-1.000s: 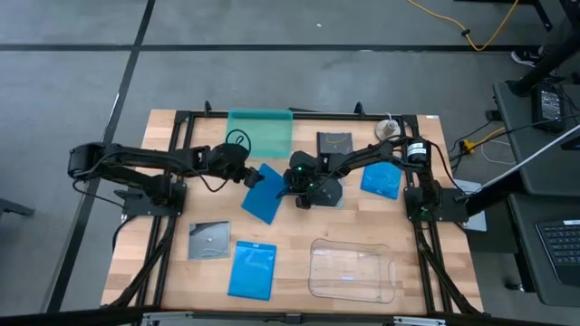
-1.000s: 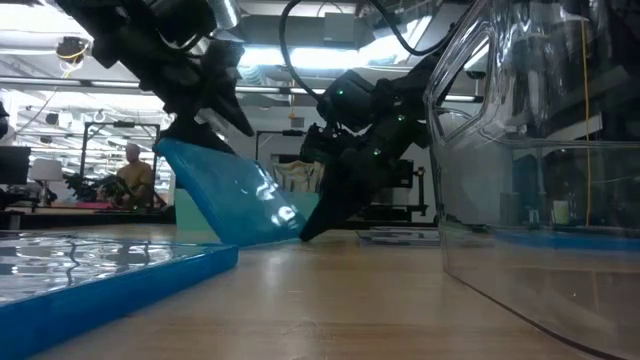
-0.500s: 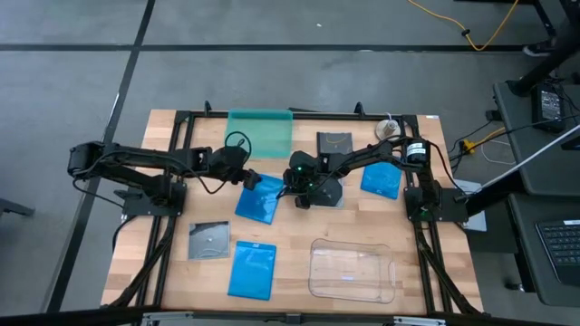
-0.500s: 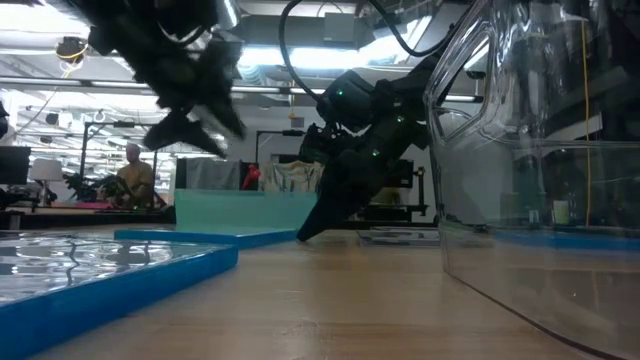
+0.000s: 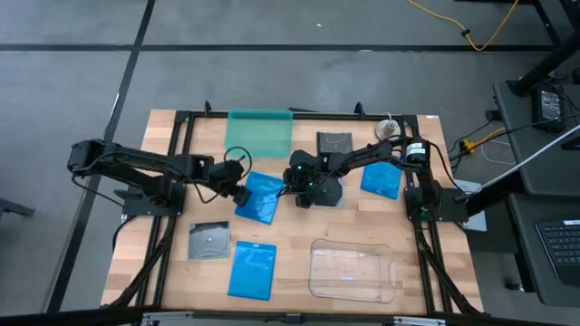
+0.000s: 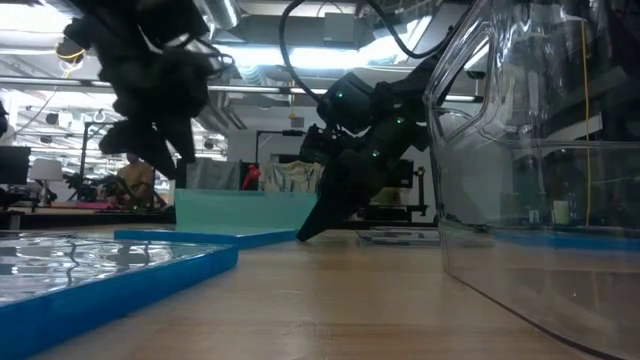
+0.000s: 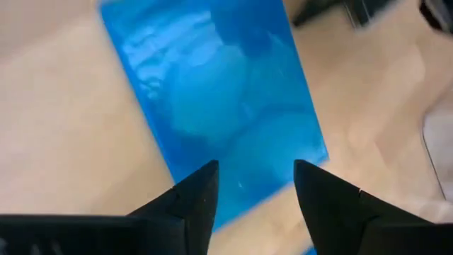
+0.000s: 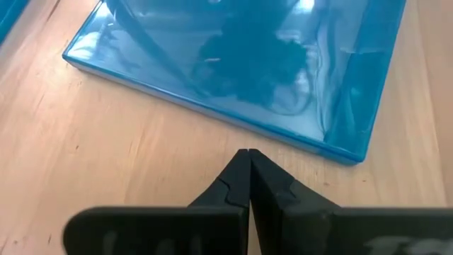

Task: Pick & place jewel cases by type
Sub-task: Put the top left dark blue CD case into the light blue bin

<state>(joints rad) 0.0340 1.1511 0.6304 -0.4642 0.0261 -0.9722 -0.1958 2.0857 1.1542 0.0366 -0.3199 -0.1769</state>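
Note:
A bright blue jewel case (image 5: 261, 196) (image 7: 212, 92) lies flat on the wood at the table's middle. My left gripper (image 5: 238, 191) (image 7: 253, 180) hangs open just above its left end and touches nothing. My right gripper (image 5: 290, 191) (image 8: 245, 157) is shut, its tips down at the table (image 8: 106, 163) beside the case's right edge (image 8: 233, 120). Other jewel cases lie flat: blue ones (image 5: 381, 179) (image 5: 253, 269) and dark square ones (image 5: 334, 143) (image 5: 208, 240). My right gripper points its shut fingertips (image 6: 304, 235) slanting down from the table's right side, at the wood next to the blue case's edge. A thin strip of bare wood shows between tips and case. Whether the tips touch the wood, I cannot tell.
A teal tray (image 5: 260, 132) stands at the far edge. A larger clear tray (image 5: 352, 269) sits at the near right and fills the right side of the low view. Another dark case (image 5: 336, 196) lies under my right arm. Black frame rails run along both sides.
My left gripper has let go of the blue case and drawn back toward the table's left edge, tipping further down. The case, held tilted with its far left end raised and its other end on the table, has dropped flat. My right gripper has kept still.

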